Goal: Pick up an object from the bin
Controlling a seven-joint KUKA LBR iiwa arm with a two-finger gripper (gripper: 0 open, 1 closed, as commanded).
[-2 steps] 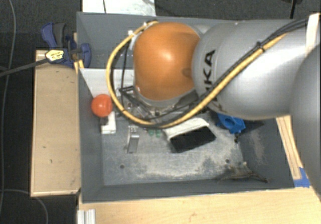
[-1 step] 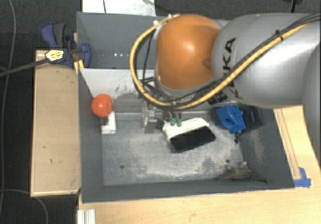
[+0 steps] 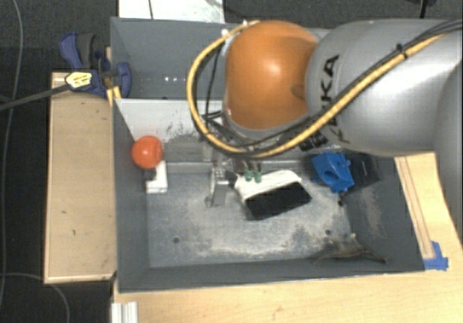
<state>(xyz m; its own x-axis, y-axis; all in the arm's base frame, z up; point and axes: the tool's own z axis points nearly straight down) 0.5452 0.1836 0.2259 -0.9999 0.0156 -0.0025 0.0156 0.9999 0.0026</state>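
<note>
Orange wrist cover (image 3: 268,75) and grey arm (image 3: 383,90) sit uppermost, masking the pincer (image 3: 230,178) from above; whether it is spread or pressed together cannot be told. Nearest thing: flat black block with a white edge (image 3: 275,197), mid-bin, just beside the pincer toward the view's right; contact unclear. Orange ball (image 3: 147,151) and small white block (image 3: 156,181) lie apart at the view's left, blue piece (image 3: 333,169) at its right. Risk, judged: closing off-centre would shove the block across the bin floor (image 3: 239,242) instead of seizing it.

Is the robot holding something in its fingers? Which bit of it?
Nothing, it seems. The gripper is open, with bare bin floor between its fingers, right beside the left end of the black-and-white block.
</note>
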